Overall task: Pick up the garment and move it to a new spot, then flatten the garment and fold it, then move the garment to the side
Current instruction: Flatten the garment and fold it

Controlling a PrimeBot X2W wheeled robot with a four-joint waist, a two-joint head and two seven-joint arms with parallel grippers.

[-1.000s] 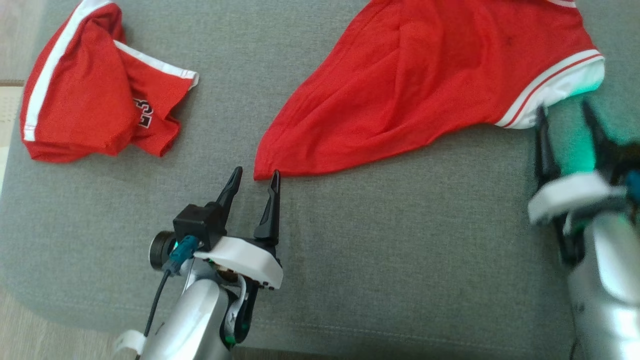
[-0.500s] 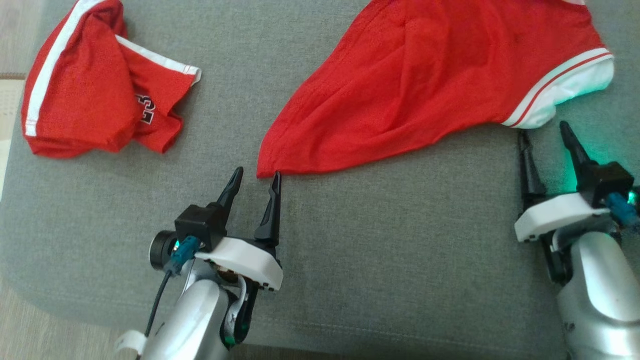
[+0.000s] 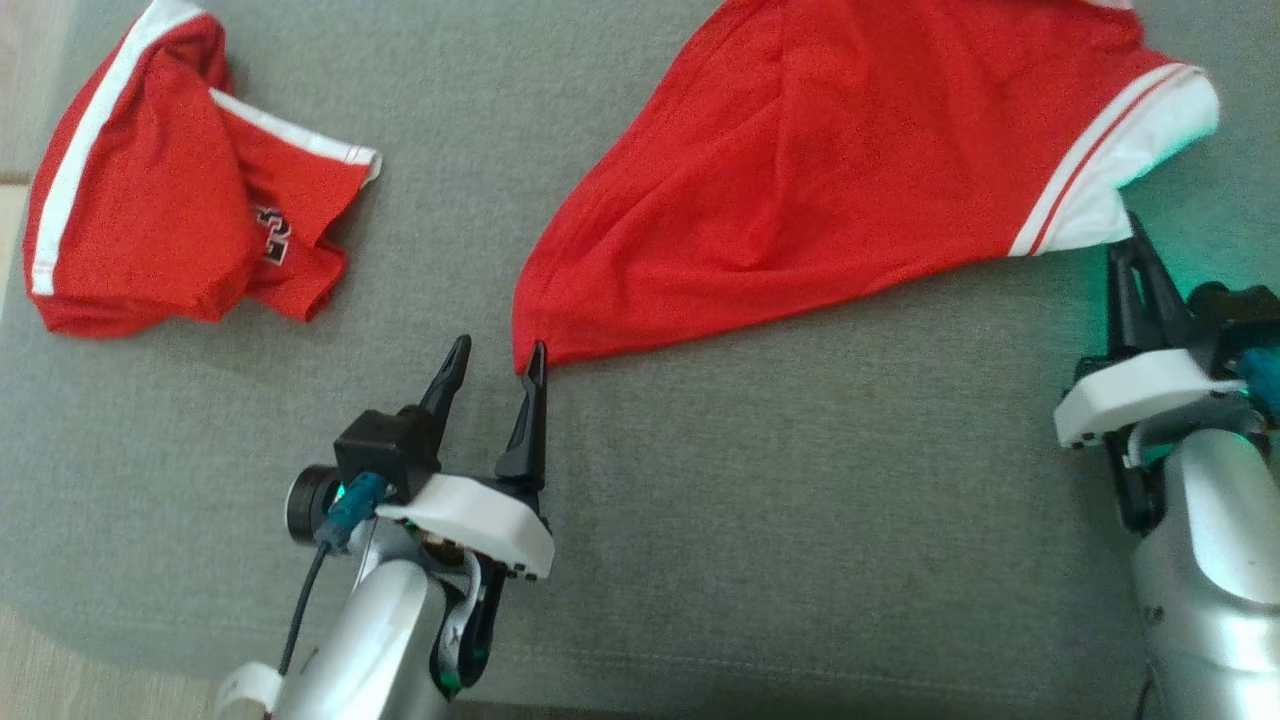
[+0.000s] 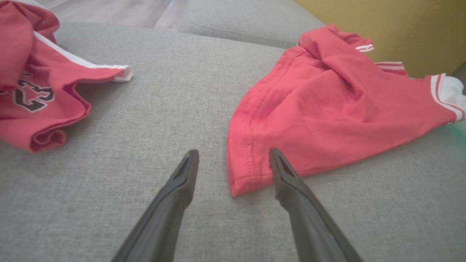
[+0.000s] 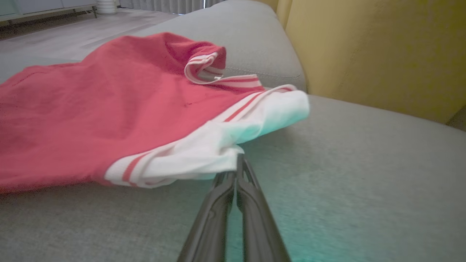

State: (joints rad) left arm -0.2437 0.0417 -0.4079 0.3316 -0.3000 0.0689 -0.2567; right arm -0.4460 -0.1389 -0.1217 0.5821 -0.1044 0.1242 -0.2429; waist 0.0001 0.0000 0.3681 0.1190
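Home living room, grey fabric sofa [image 3: 760, 480], yellow backrest [image 5: 364, 51], wooden floor [image 4: 109, 11]

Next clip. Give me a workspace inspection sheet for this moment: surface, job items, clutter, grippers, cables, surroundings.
Surface: grey cushion, woven fabric, bare in front of the arms.
Job's things: red garment lying loose and wrinkled, not folded; its white striped hem is at the right end.
Clutter: second red garment, crumpled, with a white stripe and a printed number, apart to the left.
Grippers: left gripper open, fingers either side of the red garment's near corner; right gripper shut, apparently pinching the edge of the white striped hem.
Cables: dark cable running from a teal plug on the left wrist, hanging clear of the cloth.
Surroundings: yellow upholstery behind the cushion; pale floor beyond.
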